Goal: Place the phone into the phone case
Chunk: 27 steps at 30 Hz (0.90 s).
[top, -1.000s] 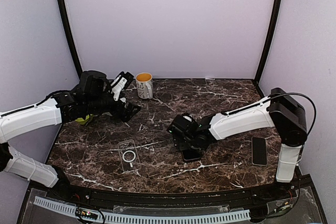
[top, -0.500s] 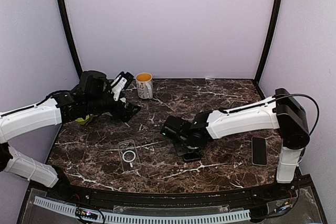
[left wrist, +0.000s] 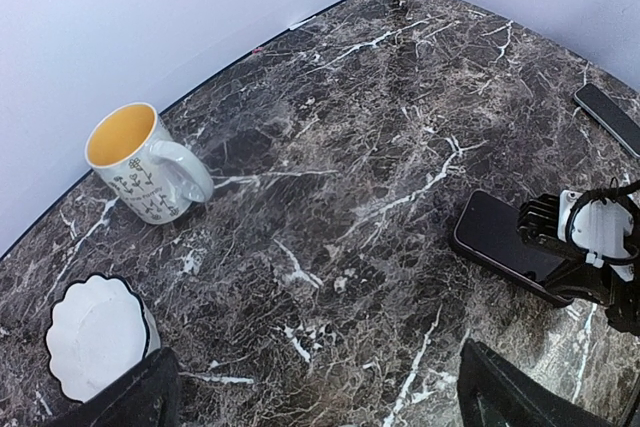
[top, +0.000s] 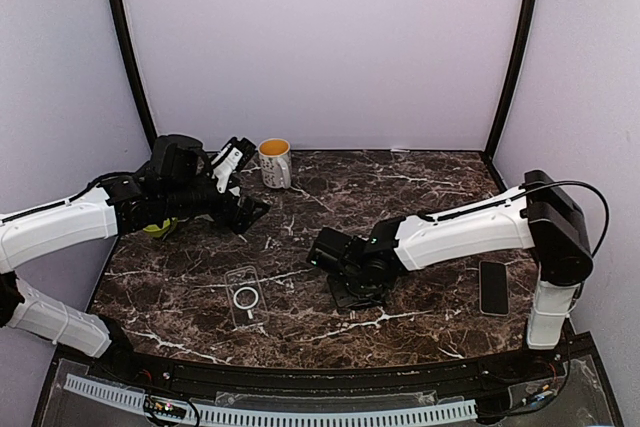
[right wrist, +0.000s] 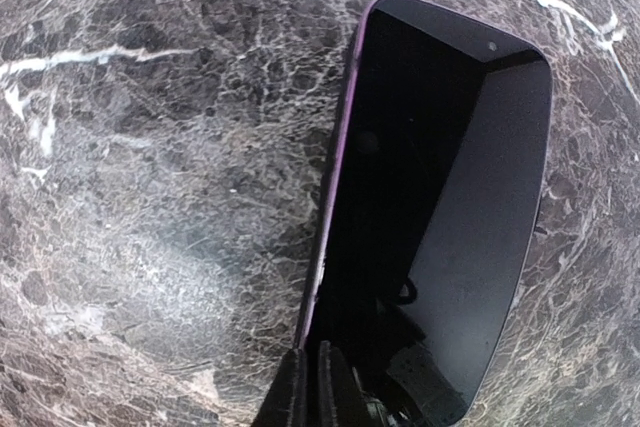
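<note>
moved: the right gripper (right wrist: 308,382) has slid a touch toward 6 o'clock since a second ago, dragging the phone (right wrist: 440,197) along. The left gripper (top: 243,185) hasn't budged.
table (top: 420,187): dark marble that looks hard and slick, so I'd expect flat stuff to skate on it.
left gripper: parked over at 10 o'clock, fingers spread wide, nothing in them.
right gripper: fingers nearly together, nipping the phone's edge near one end.
mug (top: 275,163): back at 12 o'clock by the wall, well out of the way.
phone: sits just off table centre toward 5 o'clock. It's a stiff, glossy black slab, probably a bit hefty. Pinched by a thin edge like this it could pivot or slip, so gripping the long sides near the middle seems safer to me.
phone case (top: 245,297): lies flat at 8 o'clock, at 9 o'clock from the phone and well apart from it. It's a clear soft shell, so light and floppy, and it'll likely scoot when pushed. I'd pin a corner with the left gripper. Can't tell if the open side faces up.
spare phone (top: 493,288): at 4 o'clock by the right edge, on its own.
</note>
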Available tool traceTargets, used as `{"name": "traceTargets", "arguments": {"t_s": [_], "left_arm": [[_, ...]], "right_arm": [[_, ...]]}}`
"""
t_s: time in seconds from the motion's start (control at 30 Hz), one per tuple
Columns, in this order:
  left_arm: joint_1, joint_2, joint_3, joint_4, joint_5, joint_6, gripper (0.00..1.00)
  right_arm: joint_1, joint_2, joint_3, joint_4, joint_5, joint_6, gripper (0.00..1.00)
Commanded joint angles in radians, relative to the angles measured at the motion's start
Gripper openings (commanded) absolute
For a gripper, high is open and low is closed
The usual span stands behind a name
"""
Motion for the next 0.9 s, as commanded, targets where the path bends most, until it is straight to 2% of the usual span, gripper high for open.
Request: {"name": "traceTargets", "arguments": {"t_s": [0.0, 0.2, 0.4, 0.57, 0.67, 0.87], "left_arm": [[0.007, -0.023, -0.017, 0.020, 0.004, 0.014, 0.99], [0.006, -0.022, -0.017, 0.020, 0.005, 0.014, 0.99], [0.005, -0.022, -0.017, 0.020, 0.003, 0.018, 0.99], [0.006, -0.021, -0.017, 0.020, 0.000, 0.019, 0.99], [0.006, -0.019, -0.017, 0.020, 0.002, 0.018, 0.99], [0.007, -0.014, -0.017, 0.019, -0.001, 0.019, 0.99]], "right_arm": [[-0.001, 0.031, -0.032, 0.002, -0.026, 0.026, 0.01], [-0.016, 0.024, -0.142, 0.040, -0.050, 0.053, 0.00], [-0.011, 0.067, -0.182, 0.055, -0.089, 0.041, 0.00], [-0.013, 0.052, -0.246, 0.026, -0.107, 0.041, 0.00], [-0.029, 0.016, -0.208, -0.020, -0.081, 0.014, 0.00], [-0.086, -0.063, -0.007, -0.070, -0.035, -0.071, 0.00]]}}
